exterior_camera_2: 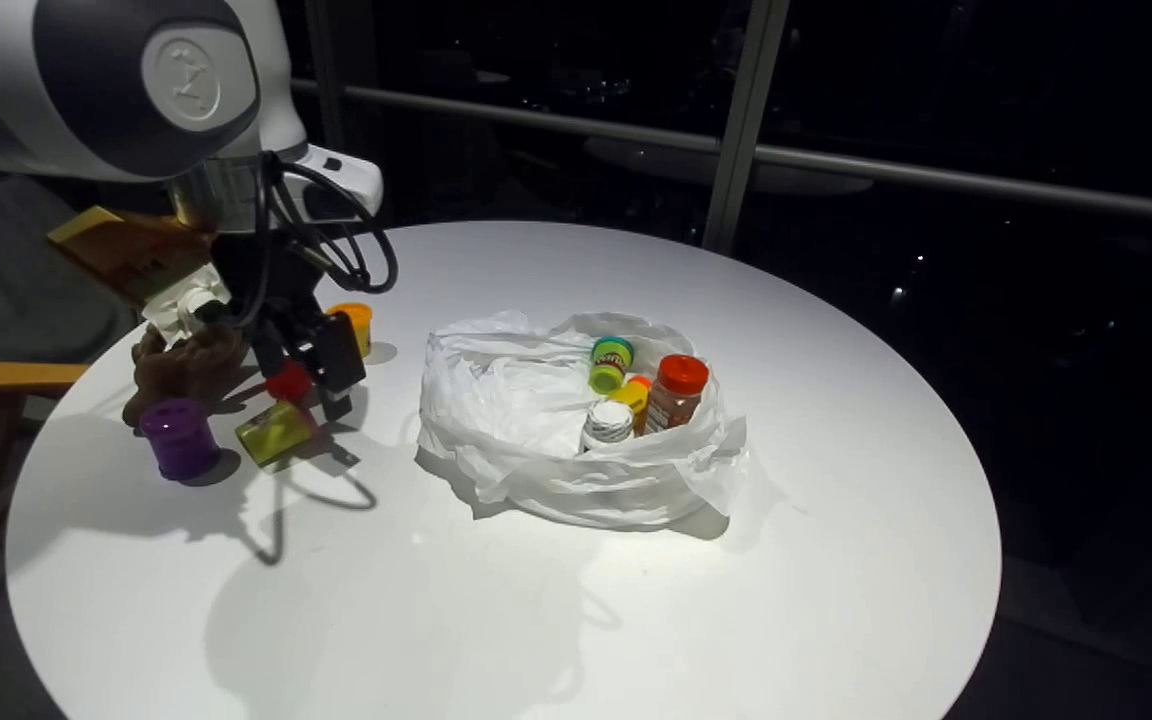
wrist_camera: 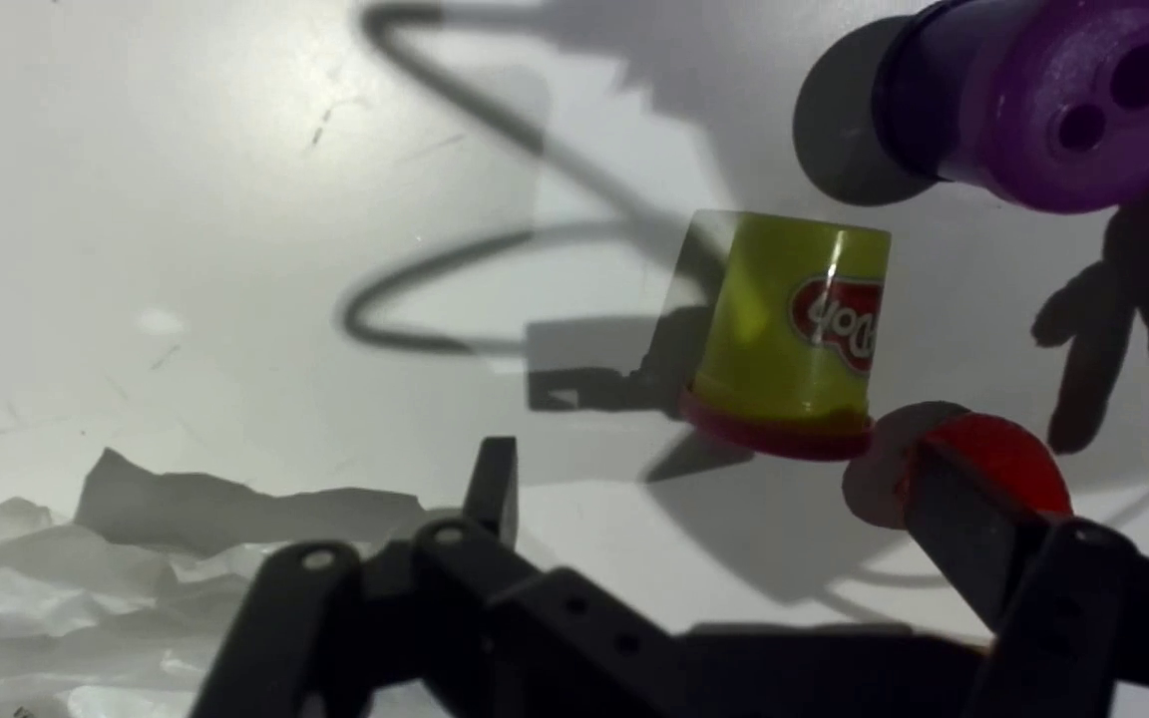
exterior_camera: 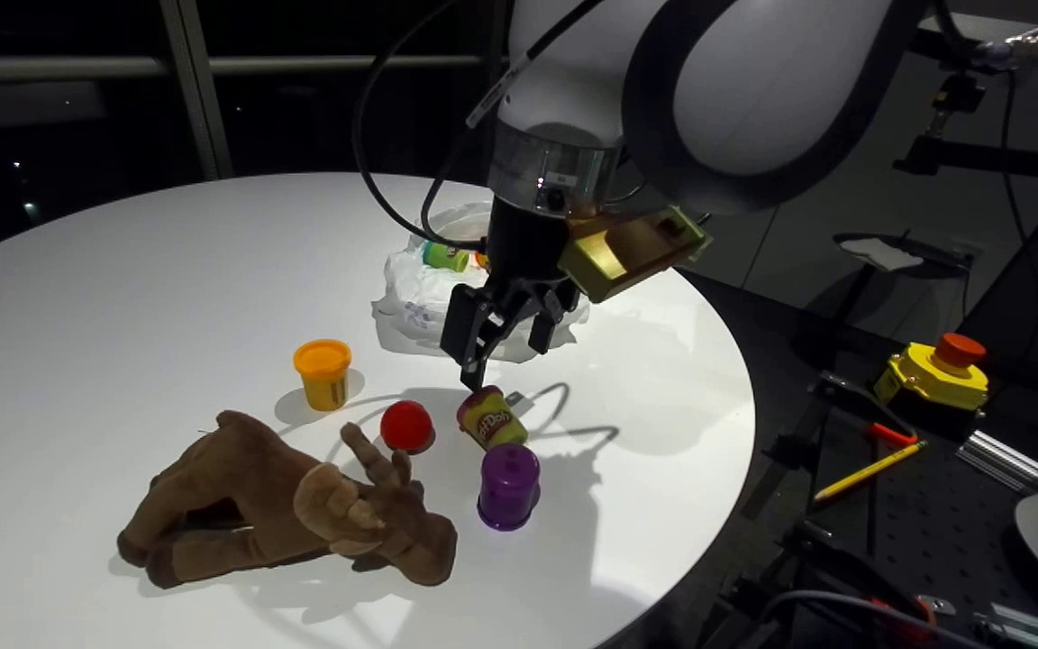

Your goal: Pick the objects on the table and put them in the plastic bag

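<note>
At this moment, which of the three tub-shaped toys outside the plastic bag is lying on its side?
The yellow Play-Doh tub with the reddish lid; the orange tub and the purple cylinder stand on end.

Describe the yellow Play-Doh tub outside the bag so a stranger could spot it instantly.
On the round white table, find the brown plush animal. Close to it, beside a red ball and a purple container, is the yellow tub. Unlike that standing container, it lies on its side.
</note>
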Robot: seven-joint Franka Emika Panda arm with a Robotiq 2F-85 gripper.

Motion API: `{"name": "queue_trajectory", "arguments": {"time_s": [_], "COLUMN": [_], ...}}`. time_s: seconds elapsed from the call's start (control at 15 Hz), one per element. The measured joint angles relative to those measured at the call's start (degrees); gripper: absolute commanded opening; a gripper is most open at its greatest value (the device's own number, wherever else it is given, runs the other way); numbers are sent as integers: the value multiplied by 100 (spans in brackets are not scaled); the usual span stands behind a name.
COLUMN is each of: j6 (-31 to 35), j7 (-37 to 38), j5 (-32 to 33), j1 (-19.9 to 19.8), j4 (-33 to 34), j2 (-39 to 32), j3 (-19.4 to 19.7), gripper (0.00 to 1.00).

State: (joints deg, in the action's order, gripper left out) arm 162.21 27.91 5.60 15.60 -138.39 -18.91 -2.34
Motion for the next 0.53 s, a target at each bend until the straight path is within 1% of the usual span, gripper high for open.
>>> {"name": "queue_trajectory", "arguments": {"time_s": [0.53], "j6": [-6], "j7": [-90], "j5": [-140], "j1": [65], "j4": [206], "j2": [-381], "j3": [-46], "gripper": [100]}}
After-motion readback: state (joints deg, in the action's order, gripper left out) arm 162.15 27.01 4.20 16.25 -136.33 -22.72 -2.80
